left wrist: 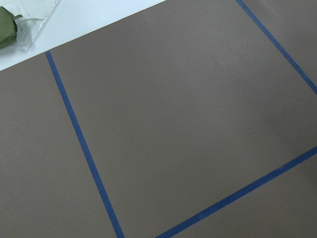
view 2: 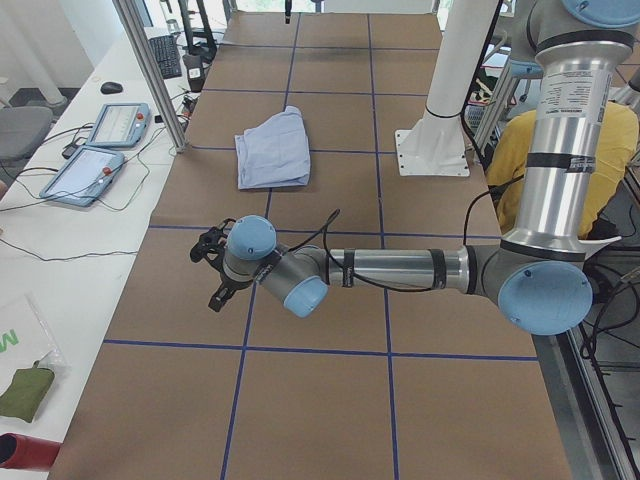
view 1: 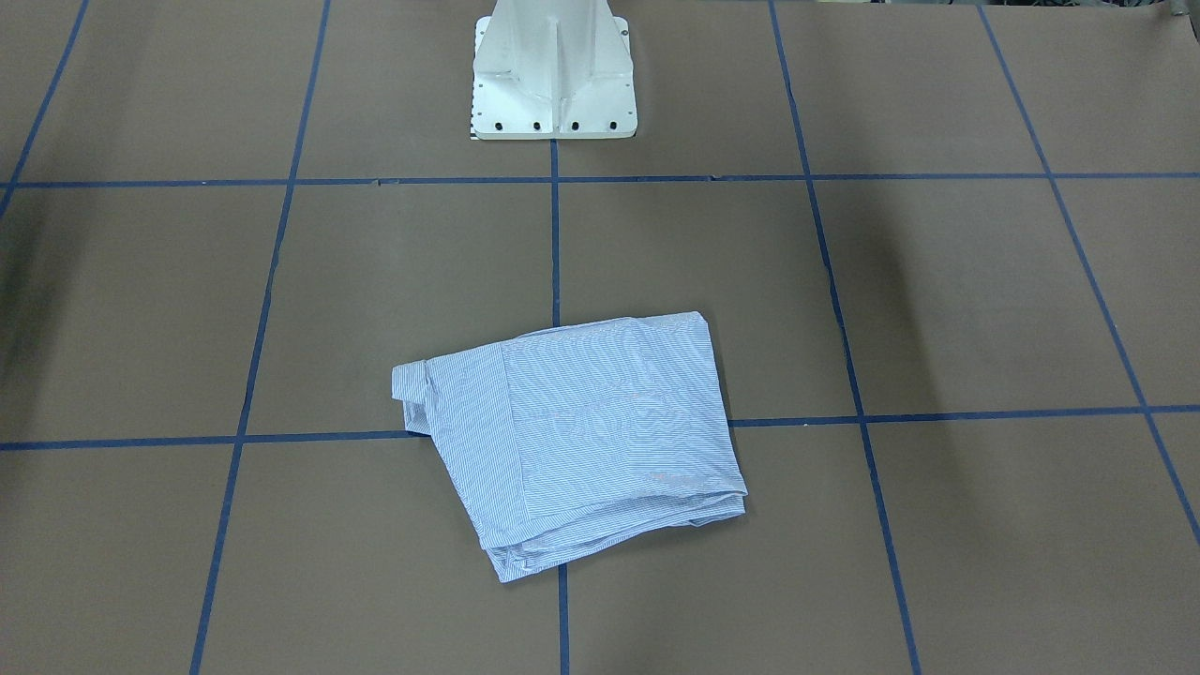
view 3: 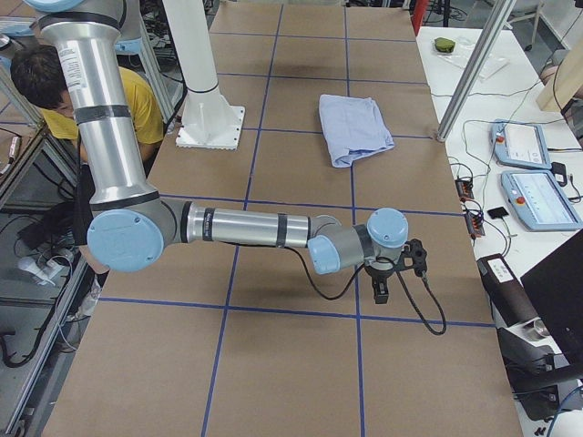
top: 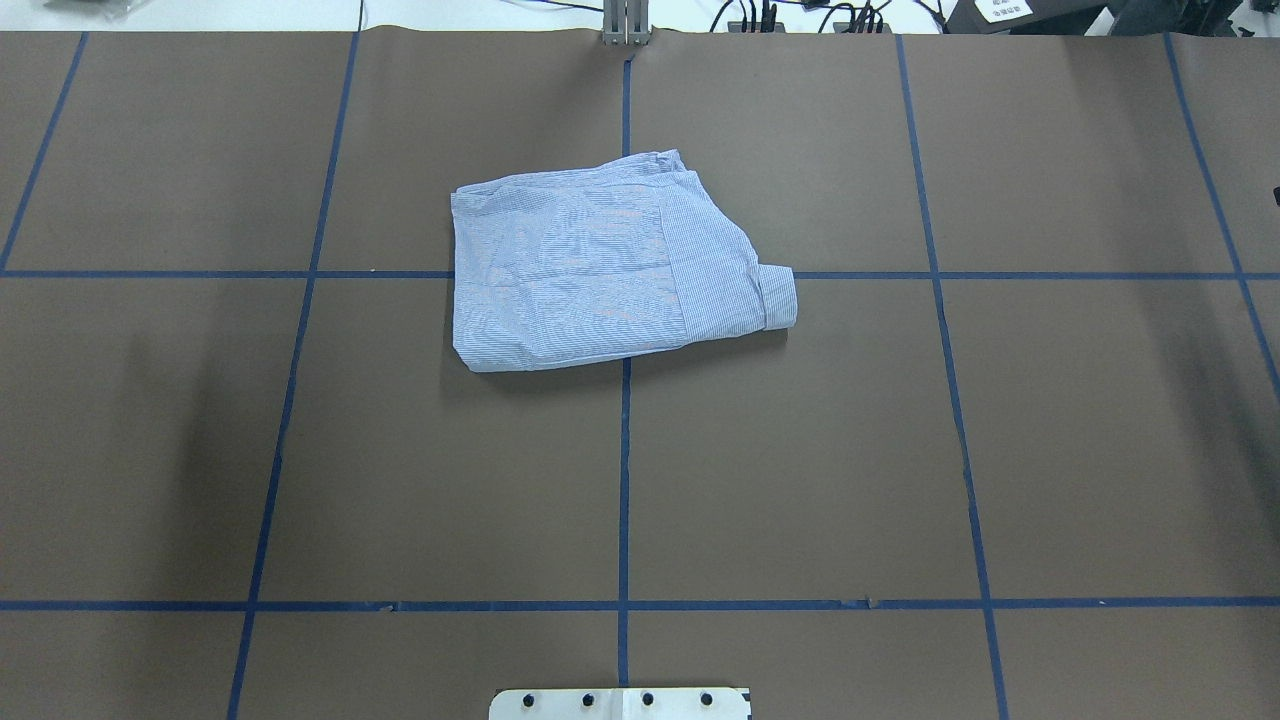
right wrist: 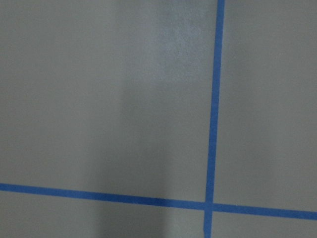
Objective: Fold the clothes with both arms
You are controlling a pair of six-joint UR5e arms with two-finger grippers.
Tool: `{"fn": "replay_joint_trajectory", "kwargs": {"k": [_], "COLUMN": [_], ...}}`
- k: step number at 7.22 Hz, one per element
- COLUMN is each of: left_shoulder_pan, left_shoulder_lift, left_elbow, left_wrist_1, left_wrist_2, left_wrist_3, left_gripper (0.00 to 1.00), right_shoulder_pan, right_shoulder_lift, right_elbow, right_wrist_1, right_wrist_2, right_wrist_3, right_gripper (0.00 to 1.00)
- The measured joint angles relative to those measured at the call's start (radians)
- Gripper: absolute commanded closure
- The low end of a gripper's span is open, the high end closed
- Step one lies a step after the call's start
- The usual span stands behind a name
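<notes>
The light blue striped shirt (view 1: pixel 581 441) lies folded into a compact bundle near the middle of the brown table, with a cuff sticking out at one side; it also shows in the overhead view (top: pixel 600 270) and both side views (view 2: pixel 272 148) (view 3: pixel 355 127). No gripper touches it. My left gripper (view 2: pixel 208 272) hangs low over the table far from the shirt, near the table's left end. My right gripper (view 3: pixel 399 271) hangs likewise near the right end. Both show only in the side views, and both are open. The wrist views show table and blue tape, and the left one also the white bench with a green item in a clear bag.
The white pedestal base (view 1: pixel 553 84) stands at the robot's edge. Teach pendants (view 2: pixel 95 165) (view 3: pixel 533 173) and aluminium posts (view 2: pixel 150 70) stand on the white bench past the far edge. A person in yellow (view 3: pixel 55 82) sits behind the robot. A green item in a clear bag (left wrist: pixel 10 25) lies off the table's corner.
</notes>
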Motion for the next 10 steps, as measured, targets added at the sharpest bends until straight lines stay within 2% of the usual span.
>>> {"fn": "replay_joint_trajectory", "kwargs": {"k": [2,4,7,8,10], "left_shoulder_pan": [-0.025,-0.031,-0.027,-0.028,-0.027], "left_shoulder_lift": [0.063,0.082,0.067,0.067,0.065], "left_elbow": [-0.033,-0.045,-0.081,-0.088,-0.107], "left_wrist_1": [-0.018,-0.011,0.125,0.142,0.148], "left_wrist_2": [-0.012,0.006,0.038,0.046,0.044], "left_wrist_3": [0.009,-0.006,-0.046,-0.056,-0.152], "left_gripper": [0.00,0.00,0.00,0.00,0.00], "right_shoulder_pan": [0.036,0.083,0.071,0.039,0.002], "right_shoulder_lift": [-0.036,-0.038,-0.046,-0.058,-0.066], "right_elbow": [0.024,0.077,0.293,0.340,0.361], "right_wrist_1": [-0.102,-0.229,-0.496,-0.545,-0.555], "right_wrist_2": [-0.013,-0.020,-0.045,-0.065,-0.069], "right_wrist_3": [-0.138,-0.221,-0.232,-0.229,-0.229], "right_gripper": [0.00,0.00,0.00,0.00,0.00]}}
